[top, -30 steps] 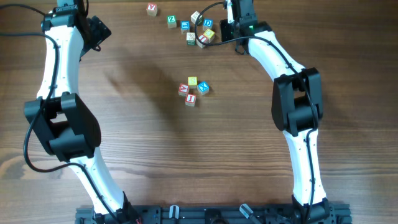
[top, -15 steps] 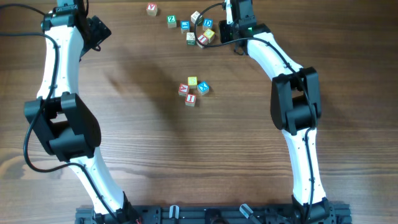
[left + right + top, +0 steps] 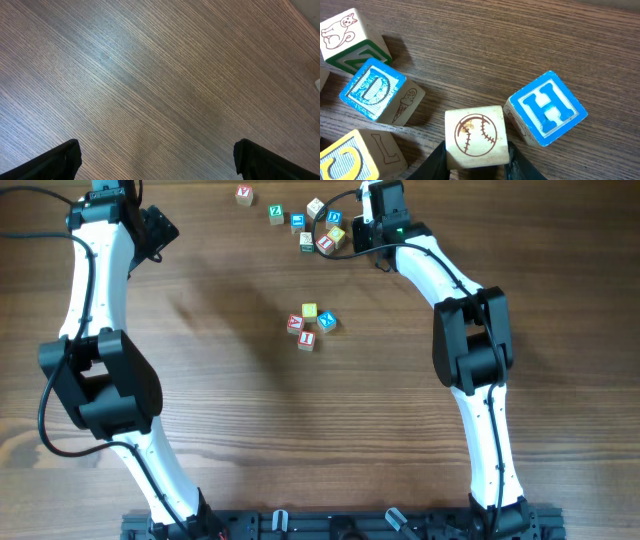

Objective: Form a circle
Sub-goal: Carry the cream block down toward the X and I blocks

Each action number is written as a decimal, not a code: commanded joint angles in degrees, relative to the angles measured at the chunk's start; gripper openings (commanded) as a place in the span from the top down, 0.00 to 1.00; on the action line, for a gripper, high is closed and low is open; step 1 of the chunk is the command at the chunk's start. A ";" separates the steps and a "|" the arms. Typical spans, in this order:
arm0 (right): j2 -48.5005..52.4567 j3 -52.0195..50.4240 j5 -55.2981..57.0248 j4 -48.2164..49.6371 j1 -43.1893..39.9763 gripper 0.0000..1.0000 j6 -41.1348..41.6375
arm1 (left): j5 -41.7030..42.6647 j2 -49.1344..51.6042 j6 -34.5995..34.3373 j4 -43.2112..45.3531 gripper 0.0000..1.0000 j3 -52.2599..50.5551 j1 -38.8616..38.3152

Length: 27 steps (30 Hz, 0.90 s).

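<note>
The circle (image 3: 310, 325) is a tight little cluster of letter cubes at the table's middle, with red, yellow and blue faces showing. My right gripper (image 3: 476, 162) is far from it, at the back among the loose cubes. Its two black fingers press both sides of a pale cube with a baseball drawing (image 3: 476, 136), so it is shut on that cube. In the overhead view the right gripper (image 3: 358, 225) hides this cube. My left gripper (image 3: 157, 162) hangs open over bare wood at the back left (image 3: 160, 230), with nothing between its fingers.
Loose cubes crowd the held one: a blue H cube (image 3: 546, 107) touching on the right, a blue D cube (image 3: 375, 90) on the left, a yellow cube (image 3: 345, 160) and a cat cube (image 3: 350, 37). More scattered cubes (image 3: 275, 213) lie along the back edge.
The right gripper's fingers have narrowed onto the baseball cube, and its wrist has shifted slightly. The left arm and the central cluster have not moved.
</note>
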 commanded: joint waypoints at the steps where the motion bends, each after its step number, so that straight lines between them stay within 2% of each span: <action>1: -0.87 0.33 -0.92 -0.72 -0.11 0.75 -0.15 | -0.72 -0.20 0.28 0.09 0.00 0.57 0.11; 13: -12.00 0.33 -0.96 -14.99 -0.11 0.80 4.37 | -0.72 -0.20 0.28 0.09 0.00 0.57 0.11; 20: -20.59 0.33 -12.96 -31.82 -0.11 0.80 4.79 | -0.72 -0.20 0.28 0.09 0.00 0.57 0.11; 24: -20.72 -0.37 -15.15 -50.01 -0.04 0.83 4.79 | -0.72 -0.20 0.28 0.09 0.00 0.57 0.11; 27: -20.55 -4.11 -15.17 -58.99 1.20 0.87 5.90 | -0.72 -0.20 0.28 0.09 0.00 0.57 0.11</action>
